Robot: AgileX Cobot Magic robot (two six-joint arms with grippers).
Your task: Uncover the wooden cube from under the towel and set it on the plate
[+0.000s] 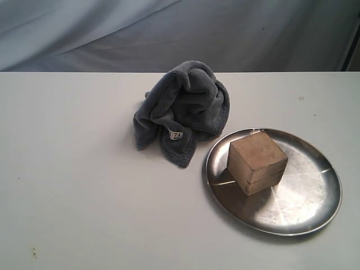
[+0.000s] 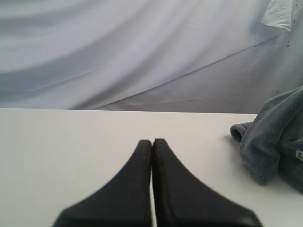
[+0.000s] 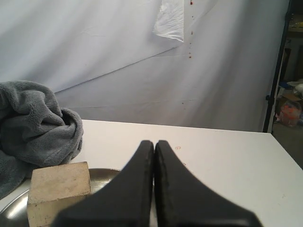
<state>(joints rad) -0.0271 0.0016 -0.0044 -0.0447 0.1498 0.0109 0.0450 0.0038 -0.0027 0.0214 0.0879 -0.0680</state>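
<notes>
The wooden cube (image 1: pixel 257 162) stands on the left part of the steel plate (image 1: pixel 304 202), uncovered, with a groove line round its lower side. The dark grey towel (image 1: pixel 183 109) lies bunched up just behind and left of the plate, its white tag facing front. Neither gripper shows in the exterior view. In the left wrist view my left gripper (image 2: pixel 152 140) is shut and empty over bare table, with the towel (image 2: pixel 277 142) off to one side. In the right wrist view my right gripper (image 3: pixel 154 141) is shut and empty, held well above the table, with the cube (image 3: pixel 59 188), the plate (image 3: pixel 103 175) and the towel (image 3: pixel 35 125) ahead and to the left.
The white table (image 1: pixel 73 185) stretches wide to the left and in front of the towel. A grey cloth backdrop (image 1: pixel 180 34) hangs behind its far edge. A dark frame and clutter (image 3: pixel 289 109) stand beyond the table's end in the right wrist view.
</notes>
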